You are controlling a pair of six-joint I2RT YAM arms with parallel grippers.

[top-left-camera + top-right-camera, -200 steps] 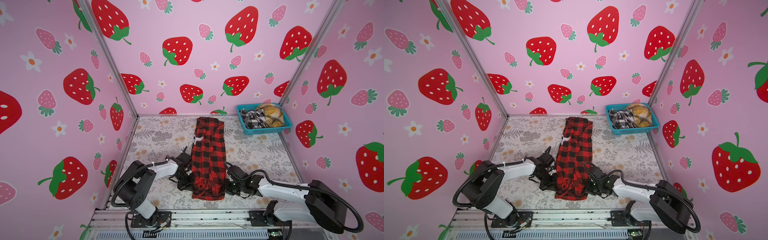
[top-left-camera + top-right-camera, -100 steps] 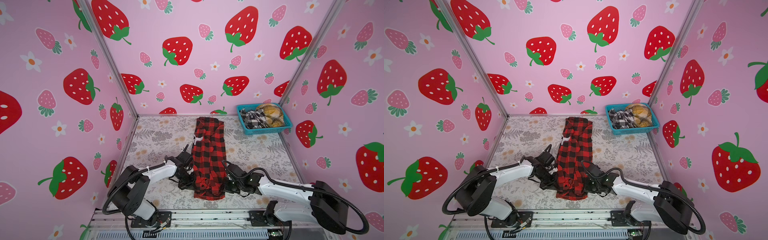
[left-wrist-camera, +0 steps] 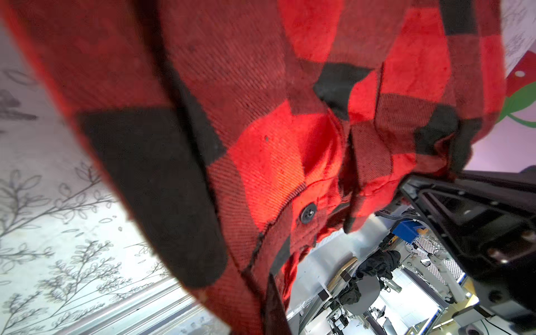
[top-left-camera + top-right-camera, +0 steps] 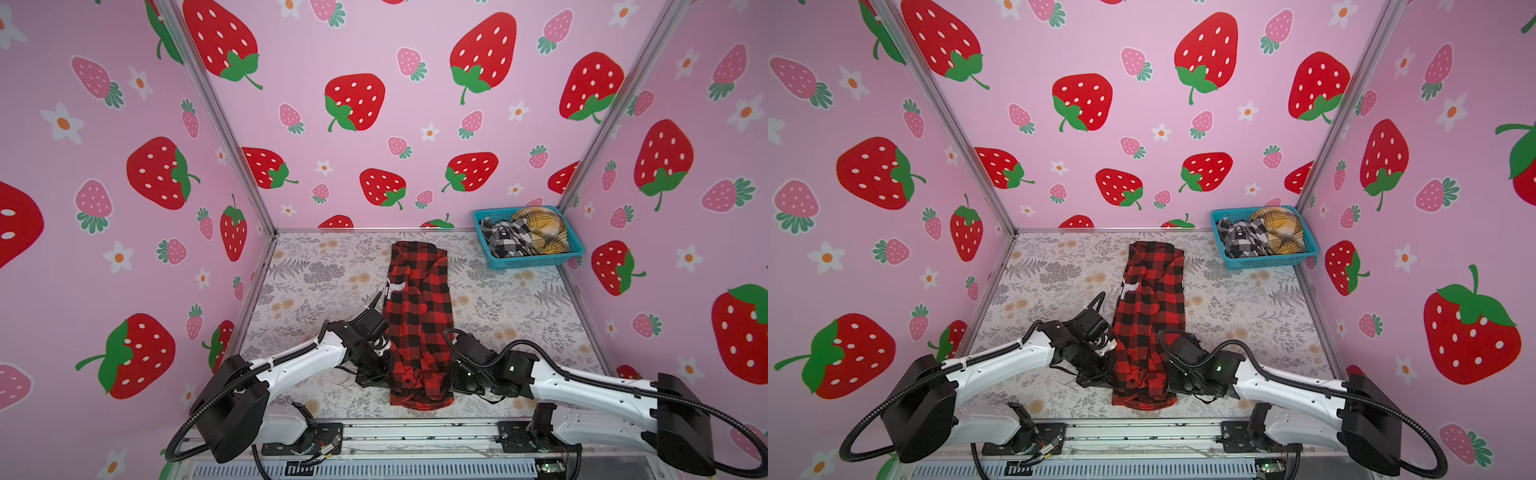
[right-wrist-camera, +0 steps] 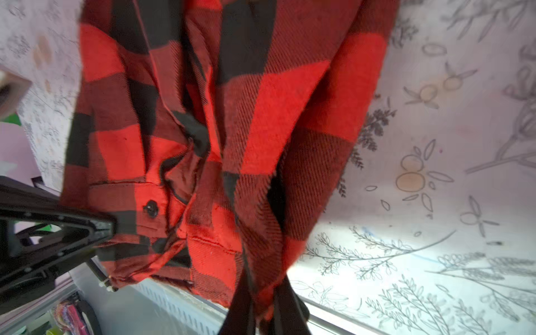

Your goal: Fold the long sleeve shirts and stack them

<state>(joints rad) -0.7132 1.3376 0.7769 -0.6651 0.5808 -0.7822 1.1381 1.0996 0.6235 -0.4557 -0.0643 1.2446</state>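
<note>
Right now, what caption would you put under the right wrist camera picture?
The right pincer pinches the red-and-black shirt over the flowery table.

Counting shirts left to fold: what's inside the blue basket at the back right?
The blue basket holds a crumpled black-and-white check shirt beside a mustard-yellow plaid shirt. They cover its floor, so anything beneath cannot be seen.
</note>
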